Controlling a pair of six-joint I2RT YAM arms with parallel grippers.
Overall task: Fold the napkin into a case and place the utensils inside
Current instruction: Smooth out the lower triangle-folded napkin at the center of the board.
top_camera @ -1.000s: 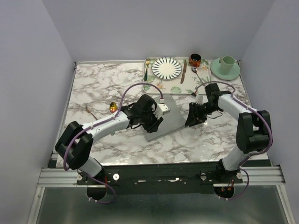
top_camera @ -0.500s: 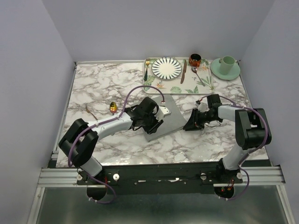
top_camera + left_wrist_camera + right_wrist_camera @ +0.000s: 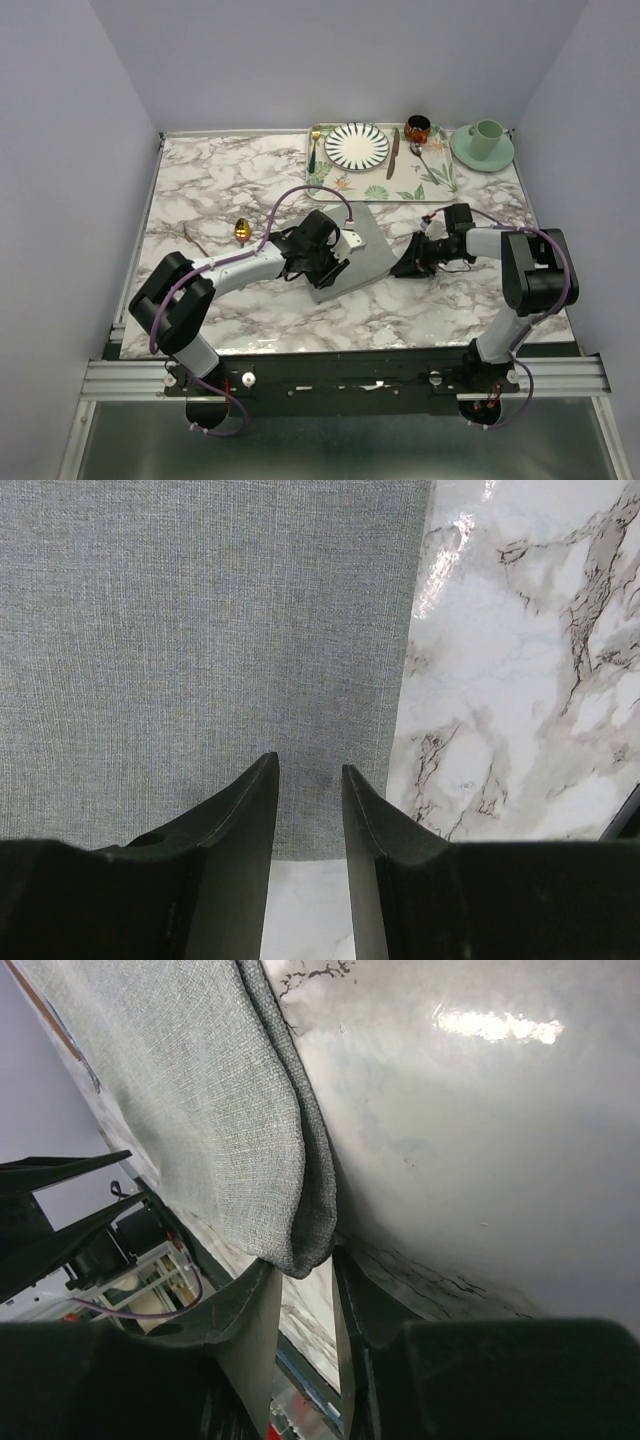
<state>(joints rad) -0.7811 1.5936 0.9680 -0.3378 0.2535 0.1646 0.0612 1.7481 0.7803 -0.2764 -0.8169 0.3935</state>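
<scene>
The grey napkin (image 3: pixel 368 245) lies folded mid-table, a slanted strip. My left gripper (image 3: pixel 328 268) hovers over its near left part. In the left wrist view the left gripper (image 3: pixel 310 765) stands open above the napkin (image 3: pixel 200 630), whose near edge runs just behind the tips. My right gripper (image 3: pixel 406 264) is low at the cloth's right edge. In the right wrist view the right gripper (image 3: pixel 305 1258) stands part-open around the rounded folded corner of the napkin (image 3: pixel 200 1090). The spoon's gold bowl (image 3: pixel 241 229) and a thin fork (image 3: pixel 193 240) lie on the table to the left.
At the back stands a leaf-patterned tray (image 3: pixel 400 186) with a striped plate (image 3: pixel 357 145), a dark-handled gold fork (image 3: pixel 314 148), a brown-handled knife (image 3: pixel 393 152) and another spoon (image 3: pixel 421 160). An orange cup (image 3: pixel 417 127) and a green cup on a saucer (image 3: pixel 486 140) are at the back right.
My right gripper dropped lower to the napkin's right edge and narrowed its jaws around the folded corner. The left gripper has barely moved over the cloth.
</scene>
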